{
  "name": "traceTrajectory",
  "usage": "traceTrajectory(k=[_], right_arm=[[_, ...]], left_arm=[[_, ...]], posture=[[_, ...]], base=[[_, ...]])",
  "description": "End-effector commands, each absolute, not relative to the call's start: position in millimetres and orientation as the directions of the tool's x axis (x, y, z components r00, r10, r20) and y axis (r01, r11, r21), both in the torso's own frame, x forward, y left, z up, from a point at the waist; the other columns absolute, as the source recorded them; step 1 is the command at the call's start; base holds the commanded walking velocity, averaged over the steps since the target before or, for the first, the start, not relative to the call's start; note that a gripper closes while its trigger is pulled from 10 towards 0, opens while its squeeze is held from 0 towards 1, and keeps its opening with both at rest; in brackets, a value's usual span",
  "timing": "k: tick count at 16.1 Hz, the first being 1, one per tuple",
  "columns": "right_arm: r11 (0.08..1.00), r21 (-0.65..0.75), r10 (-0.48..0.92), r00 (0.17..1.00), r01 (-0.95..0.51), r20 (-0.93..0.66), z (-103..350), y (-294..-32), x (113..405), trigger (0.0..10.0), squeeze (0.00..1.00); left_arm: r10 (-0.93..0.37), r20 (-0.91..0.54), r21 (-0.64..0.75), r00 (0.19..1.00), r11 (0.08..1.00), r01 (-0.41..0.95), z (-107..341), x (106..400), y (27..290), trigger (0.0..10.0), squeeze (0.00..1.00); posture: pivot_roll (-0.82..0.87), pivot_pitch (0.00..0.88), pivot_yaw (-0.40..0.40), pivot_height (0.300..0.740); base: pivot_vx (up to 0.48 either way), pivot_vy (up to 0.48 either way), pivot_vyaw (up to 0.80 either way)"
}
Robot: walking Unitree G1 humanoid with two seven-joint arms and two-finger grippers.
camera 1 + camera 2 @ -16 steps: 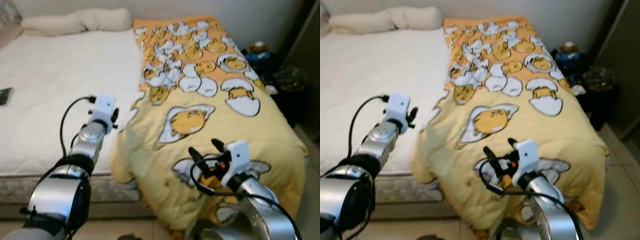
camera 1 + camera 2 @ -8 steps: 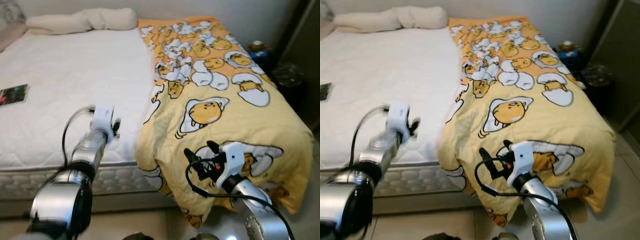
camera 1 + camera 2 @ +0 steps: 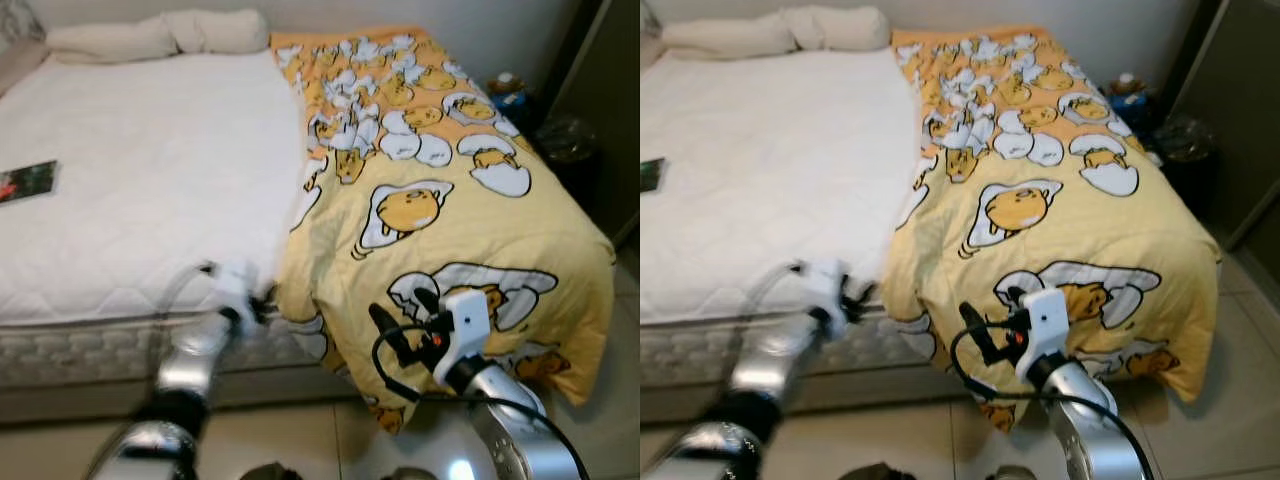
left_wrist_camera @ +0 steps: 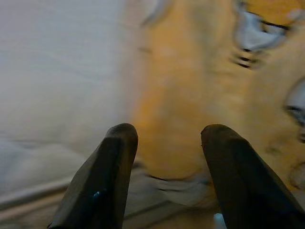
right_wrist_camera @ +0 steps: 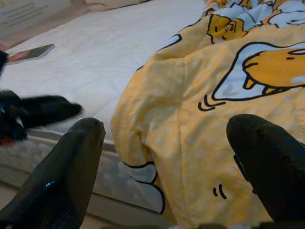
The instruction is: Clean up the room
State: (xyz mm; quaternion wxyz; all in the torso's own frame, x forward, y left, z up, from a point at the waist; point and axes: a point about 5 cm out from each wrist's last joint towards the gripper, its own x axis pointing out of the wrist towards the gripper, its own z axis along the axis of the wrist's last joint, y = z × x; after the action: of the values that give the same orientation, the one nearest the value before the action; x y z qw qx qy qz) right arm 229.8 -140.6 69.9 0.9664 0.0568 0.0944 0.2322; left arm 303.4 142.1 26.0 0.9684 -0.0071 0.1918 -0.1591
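Observation:
A yellow blanket (image 3: 440,210) printed with cartoon eggs covers the right half of a white mattress (image 3: 140,190) and hangs over its foot end. My left gripper (image 3: 258,305) is open at the mattress's front edge, its fingers (image 4: 112,162) pointing at the blanket's hanging left corner (image 4: 176,119), close to it but not gripping. My right gripper (image 3: 402,312) is open in front of the draped blanket, its wide-spread fingers (image 5: 76,157) framing the same fold (image 5: 162,114) with nothing between them.
A small dark booklet (image 3: 28,180) lies on the mattress at the left. Pillows (image 3: 150,35) sit at the head by the wall. A dark bin (image 3: 565,140) and a blue-topped item (image 3: 505,92) stand right of the bed. Tiled floor (image 3: 1220,400) runs along the foot.
The camera has shifted and sees more of the bed's foot. My left gripper has dropped from above the mattress to its front edge, beside the blanket's corner. The right gripper stays open.

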Motion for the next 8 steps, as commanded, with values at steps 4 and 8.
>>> traceTrajectory(k=[4,8], right_arm=[[0.900,0.134,0.431,0.890,-0.414,-0.150,73.0,-145.1,238.4,10.0,0.04],[0.922,0.101,0.387,0.907,-0.374,-0.169,70.8,-148.9,242.0,10.0,0.03]], left_arm=[[-0.386,-0.316,-0.019,0.866,0.916,0.401,31.0,298.9,116.1,10.0,1.00],[-0.343,-0.300,0.065,0.890,0.923,0.378,39.2,303.4,117.3,10.0,1.00]], posture=[[-0.16,0.063,0.049,0.740],[-0.16,0.058,0.053,0.740]], base=[[0.000,0.000,0.00],[0.000,0.000,0.00]])
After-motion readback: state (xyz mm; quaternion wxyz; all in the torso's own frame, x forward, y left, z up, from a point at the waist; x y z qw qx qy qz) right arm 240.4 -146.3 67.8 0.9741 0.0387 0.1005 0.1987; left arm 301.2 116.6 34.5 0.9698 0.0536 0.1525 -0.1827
